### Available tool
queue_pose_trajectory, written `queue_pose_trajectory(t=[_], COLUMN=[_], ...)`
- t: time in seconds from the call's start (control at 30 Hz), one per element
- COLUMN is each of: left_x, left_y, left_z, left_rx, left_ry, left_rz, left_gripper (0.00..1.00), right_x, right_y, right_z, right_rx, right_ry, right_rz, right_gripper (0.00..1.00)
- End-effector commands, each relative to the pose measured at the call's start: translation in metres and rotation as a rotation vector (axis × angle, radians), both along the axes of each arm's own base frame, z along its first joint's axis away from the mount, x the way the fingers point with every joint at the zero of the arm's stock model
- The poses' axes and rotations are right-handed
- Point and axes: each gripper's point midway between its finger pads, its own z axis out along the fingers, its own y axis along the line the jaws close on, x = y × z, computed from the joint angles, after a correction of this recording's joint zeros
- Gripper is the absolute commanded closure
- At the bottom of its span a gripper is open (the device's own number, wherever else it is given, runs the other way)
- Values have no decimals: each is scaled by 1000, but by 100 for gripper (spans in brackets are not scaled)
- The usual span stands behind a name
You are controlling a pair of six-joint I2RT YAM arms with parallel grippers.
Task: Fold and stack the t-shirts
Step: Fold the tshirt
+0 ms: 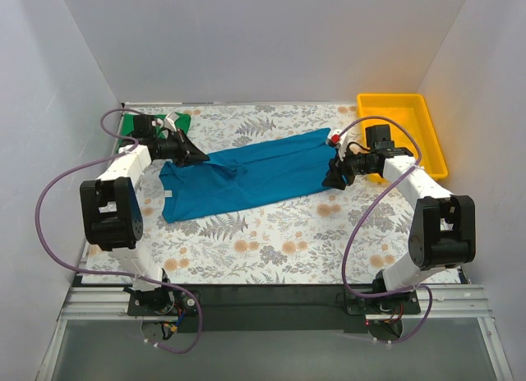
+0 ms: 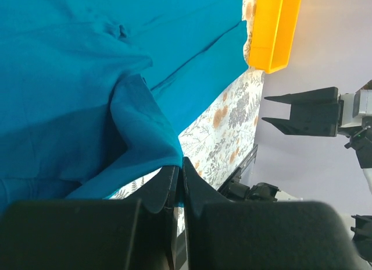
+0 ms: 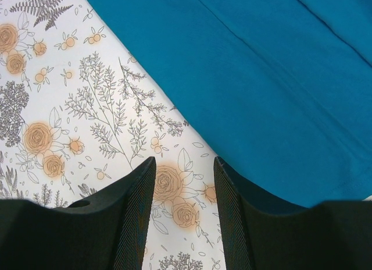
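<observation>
**Pinched at one end**

Clamped a fold of the teal-blue t-shirt (image 1: 246,174), spread mid-table, in the closed left gripper (image 2: 180,168) at 9 o'clock. Held the right gripper (image 3: 185,183) parted and empty at its 3 o'clock hem. Found the bright green t-shirt (image 1: 182,118) at 10 o'clock.

The teal t-shirt (image 1: 246,174) is matt cloth, the yellow tray (image 1: 403,135) glossy plastic.
</observation>
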Motion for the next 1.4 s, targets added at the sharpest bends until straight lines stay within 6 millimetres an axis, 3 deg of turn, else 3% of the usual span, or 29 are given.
queue_pose_trajectory(t=[0.0,0.43,0.9,1.37], left_x=[6,20,29,33], left_y=[-4,1,4,19], left_z=[19,0,-6,-35], left_rx=[-9,30,46,147], left_ry=[-73,-35,-27,64], left_rz=[-50,-43,-31,58], left_gripper=[100,100,100,100], right_x=[-1,-2,-1,-2], right_y=[2,3,3,3], right_z=[12,11,9,7], right_rx=[30,34,35,38], right_ry=[-36,-31,-25,-11], right_rz=[16,19,17,19], right_gripper=[48,48,48,48])
